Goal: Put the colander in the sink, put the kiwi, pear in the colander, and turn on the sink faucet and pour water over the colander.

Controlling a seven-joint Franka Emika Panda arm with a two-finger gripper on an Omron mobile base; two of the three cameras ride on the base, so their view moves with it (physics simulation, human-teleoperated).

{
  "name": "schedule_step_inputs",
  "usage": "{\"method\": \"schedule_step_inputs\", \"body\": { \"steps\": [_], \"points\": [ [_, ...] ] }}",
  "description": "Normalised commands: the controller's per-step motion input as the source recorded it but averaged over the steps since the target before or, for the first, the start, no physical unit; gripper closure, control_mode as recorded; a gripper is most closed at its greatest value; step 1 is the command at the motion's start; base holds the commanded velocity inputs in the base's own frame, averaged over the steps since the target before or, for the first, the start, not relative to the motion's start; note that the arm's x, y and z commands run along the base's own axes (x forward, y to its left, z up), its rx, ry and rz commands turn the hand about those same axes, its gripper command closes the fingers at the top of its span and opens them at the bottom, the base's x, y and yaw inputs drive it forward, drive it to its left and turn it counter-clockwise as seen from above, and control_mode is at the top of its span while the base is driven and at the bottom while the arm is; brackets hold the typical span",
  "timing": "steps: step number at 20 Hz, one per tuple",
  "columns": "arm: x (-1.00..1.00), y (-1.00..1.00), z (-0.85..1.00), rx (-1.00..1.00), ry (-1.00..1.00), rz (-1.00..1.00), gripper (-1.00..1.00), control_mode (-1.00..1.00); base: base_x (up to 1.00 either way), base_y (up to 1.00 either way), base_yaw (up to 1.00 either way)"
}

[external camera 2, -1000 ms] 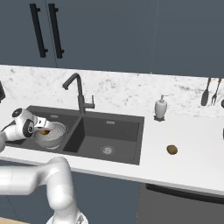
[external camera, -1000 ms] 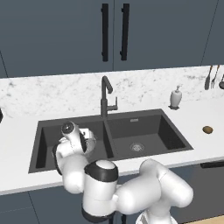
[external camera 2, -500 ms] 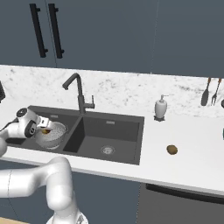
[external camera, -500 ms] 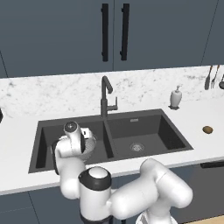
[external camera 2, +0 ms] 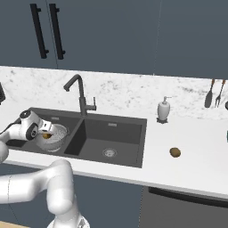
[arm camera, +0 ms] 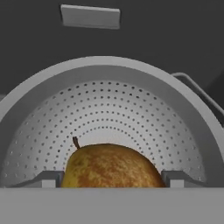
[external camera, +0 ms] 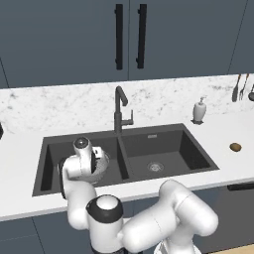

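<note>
In your left base view, the sink [external camera: 171, 149] sits sunk into the white marble table [external camera: 30, 198], with the sink faucet [external camera: 119, 110] standing at the back between the two basins. The colander [external camera: 101, 166] lies in the left basin, mostly hidden behind the arm's wrist, and you can see only a slice of its perforated wall. The gripper is down over it, blocked from sight here. The kiwi [external camera: 235, 147] rests on the table to the right of the sink, well apart from it, and the white soap dispenser [external camera: 199, 110] stands behind the right basin.

In your right base view, the colander [external camera 2: 55, 136] shows more plainly in the left basin, and the gripper [external camera 2: 46, 135] hangs over its bowl with the pear [external camera 2: 46, 135] between the jaws. The kiwi [external camera 2: 175, 152] lies on the table right of the sink [external camera 2: 120, 138]. The faucet [external camera 2: 80, 93] spout bends toward the left basin.

In your hand view, the pear [arm camera: 113, 166] sits between the two fingertips [arm camera: 48, 178], which touch its two sides, so the jaws are partly closed around it. The colander [arm camera: 131, 109] bowl lies directly beyond the fruit, rim all around.
</note>
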Motion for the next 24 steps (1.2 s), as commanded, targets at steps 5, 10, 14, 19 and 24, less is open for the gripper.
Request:
{"method": "schedule_step_inputs", "body": {
  "steps": [5,10,14,19,24],
  "points": [
    [0.05,0.0,-0.21,0.01,0.06,0.0,1.0,-1.0,0.0,0.0,0.0],
    [0.28,0.1,-0.29,0.0,0.08,0.0,1.0,-1.0,0.0,0.0,0.0],
    [0.4,0.19,-0.28,0.0,0.08,0.0,1.0,-1.0,0.0,0.0,0.0],
    [0.17,0.2,-0.04,0.01,0.03,0.0,-1.0,-1.0,0.0,0.0,0.0],
    [-0.15,0.06,0.02,0.0,0.0,0.0,-1.0,-1.0,0.0,0.0,0.0]
  ]
}}
